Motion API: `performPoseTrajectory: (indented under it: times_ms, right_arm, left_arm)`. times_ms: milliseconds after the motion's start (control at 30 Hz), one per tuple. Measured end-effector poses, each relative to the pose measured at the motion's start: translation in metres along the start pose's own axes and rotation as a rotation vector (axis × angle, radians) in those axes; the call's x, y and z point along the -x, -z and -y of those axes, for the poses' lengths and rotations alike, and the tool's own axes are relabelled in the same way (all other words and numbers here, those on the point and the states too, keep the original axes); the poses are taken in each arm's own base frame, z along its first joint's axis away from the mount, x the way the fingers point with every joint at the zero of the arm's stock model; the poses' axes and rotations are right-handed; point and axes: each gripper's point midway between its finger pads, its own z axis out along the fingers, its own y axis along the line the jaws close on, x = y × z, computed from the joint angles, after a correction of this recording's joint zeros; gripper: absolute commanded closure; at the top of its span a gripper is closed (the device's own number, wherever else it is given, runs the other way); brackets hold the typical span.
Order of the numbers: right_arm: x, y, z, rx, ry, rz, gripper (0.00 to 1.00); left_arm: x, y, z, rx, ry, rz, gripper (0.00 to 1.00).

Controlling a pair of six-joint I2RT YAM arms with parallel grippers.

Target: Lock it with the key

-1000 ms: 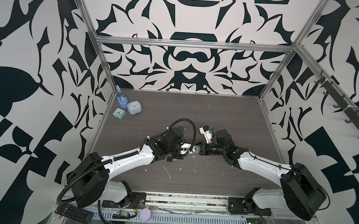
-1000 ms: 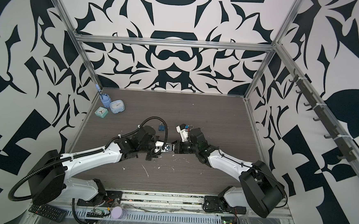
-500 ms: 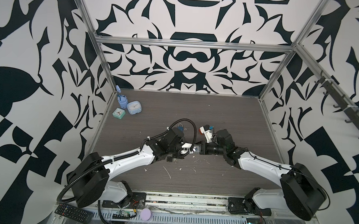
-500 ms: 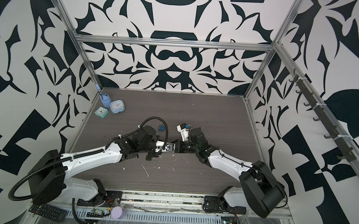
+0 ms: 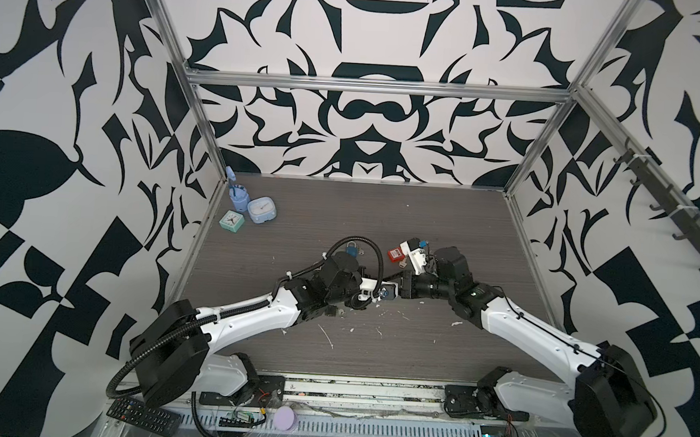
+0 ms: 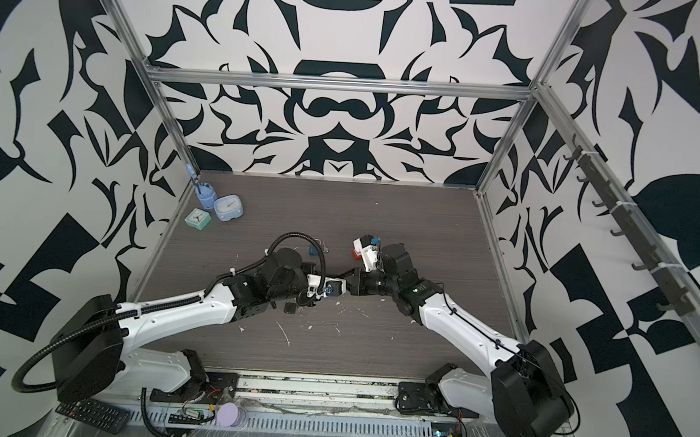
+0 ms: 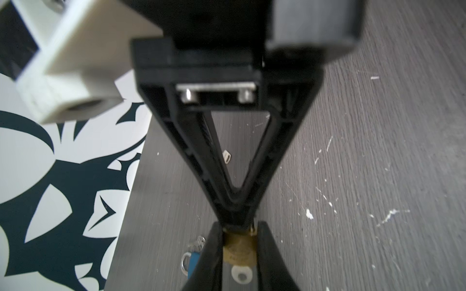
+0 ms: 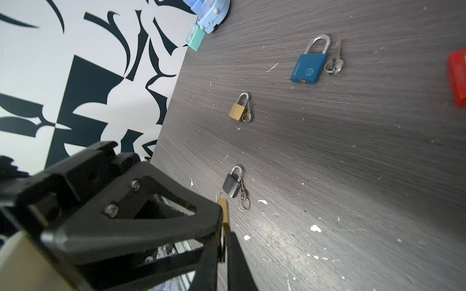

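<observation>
Brass padlock (image 7: 239, 249), the task's lock, is pinched between the black fingers (image 7: 214, 252) of the left pincer (image 7: 239, 233), its body clamped from both sides. It is at the middle of the grey wood-grain tabletop (image 8: 353, 151), where both arms meet tip to tip in both top views. The wrists mostly hide the lock there.

Right pincer (image 7: 237, 218) comes in from the opposite side. Its fingers form a narrow V whose tips touch the end of the held padlock. The tips look nearly together, but cannot tell whether they press on anything or are slightly parted. The key is not clearly visible at the contact point. The right wrist view shows a thin gap between the right fingers, with the brass body edge-on just past them.

Loose on the tabletop, apart from the arms:
- blue padlock (image 8: 309, 66) with keys (image 8: 334, 65) touching its side
- small brass lock (image 8: 238, 109) with a key beside it
- dark grey padlock (image 8: 232, 182) with key and ring, nearest to the held lock
- red padlock (image 5: 396, 255), just behind the right wrist in a top view

Far left corner has a blue clock (image 5: 262, 210), teal clock (image 5: 231, 221) and blue cup (image 5: 237, 194), close together. White flecks (image 8: 315, 228) are scattered over the front half of the tabletop.
</observation>
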Motion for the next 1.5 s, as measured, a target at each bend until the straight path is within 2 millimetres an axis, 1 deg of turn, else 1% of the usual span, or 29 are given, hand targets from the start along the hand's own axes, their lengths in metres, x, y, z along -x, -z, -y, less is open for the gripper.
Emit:
performPoseTrajectory:
  times_ms: [33, 67, 133, 233, 400, 533, 600, 667, 767, 867, 967, 1100, 1133, 1233, 1300, 1433, 1500]
  right_arm:
    - [0.001, 0.001, 0.001, -0.009, 0.001, 0.004, 0.63]
    - [0.001, 0.003, 0.003, -0.024, -0.002, 0.008, 0.59]
    - [0.003, 0.008, 0.006, -0.049, 0.006, 0.019, 0.56]
    - [0.005, 0.018, 0.005, -0.074, 0.028, 0.044, 0.5]
    - [0.014, 0.042, -0.009, -0.084, 0.088, 0.115, 0.48]
    - [0.03, 0.071, -0.022, -0.12, 0.164, 0.248, 0.43]
    - [0.039, 0.088, -0.03, -0.133, 0.209, 0.329, 0.43]
    - [0.045, 0.105, -0.037, -0.138, 0.256, 0.414, 0.44]
    - [0.043, 0.115, -0.036, -0.14, 0.31, 0.481, 0.44]
    - [0.037, 0.113, -0.029, -0.151, 0.333, 0.481, 0.43]
    - [0.036, 0.108, -0.023, -0.169, 0.337, 0.465, 0.42]
    - [0.033, 0.098, -0.013, -0.191, 0.323, 0.423, 0.42]
    - [0.032, 0.095, -0.01, -0.194, 0.321, 0.409, 0.44]
    - [0.029, 0.084, -0.004, -0.2, 0.319, 0.365, 0.46]
    - [0.028, 0.08, -0.001, -0.198, 0.321, 0.35, 0.48]
    - [0.036, 0.076, -0.007, -0.172, 0.347, 0.37, 0.5]
    - [0.041, 0.075, -0.01, -0.163, 0.359, 0.387, 0.51]
  left_arm:
    - [0.002, 0.0, -0.001, 0.005, 0.0, 0.006, 1.0]
    - [0.003, 0.0, -0.002, 0.007, 0.0, 0.011, 1.0]
    - [0.006, 0.0, -0.003, 0.015, 0.001, 0.024, 1.0]
    - [0.014, 0.0, -0.006, 0.029, 0.001, 0.055, 1.0]
    - [0.024, 0.002, -0.011, 0.048, 0.028, 0.09, 1.0]
    - [0.025, 0.002, -0.014, 0.06, 0.095, 0.096, 1.0]
    - [0.024, 0.002, -0.017, 0.073, 0.143, 0.093, 1.0]
    - [0.024, 0.002, -0.022, 0.093, 0.202, 0.089, 1.0]
    - [0.026, 0.004, -0.038, 0.148, 0.325, 0.081, 1.0]
    - [0.038, 0.009, -0.062, 0.209, 0.476, 0.112, 1.0]
    - [0.049, 0.016, -0.085, 0.26, 0.65, 0.157, 1.0]
    - [0.053, 0.025, -0.109, 0.288, 0.906, 0.194, 1.0]
    - [0.052, 0.028, -0.116, 0.294, 0.983, 0.206, 1.0]
    - [0.039, 0.033, -0.131, 0.304, 1.21, 0.228, 1.0]
    - [0.025, 0.033, -0.134, 0.303, 1.36, 0.223, 1.0]
    - [-0.007, 0.026, -0.127, 0.305, 1.642, 0.138, 1.0]
    - [-0.017, 0.021, -0.121, 0.309, 1.751, 0.096, 1.0]
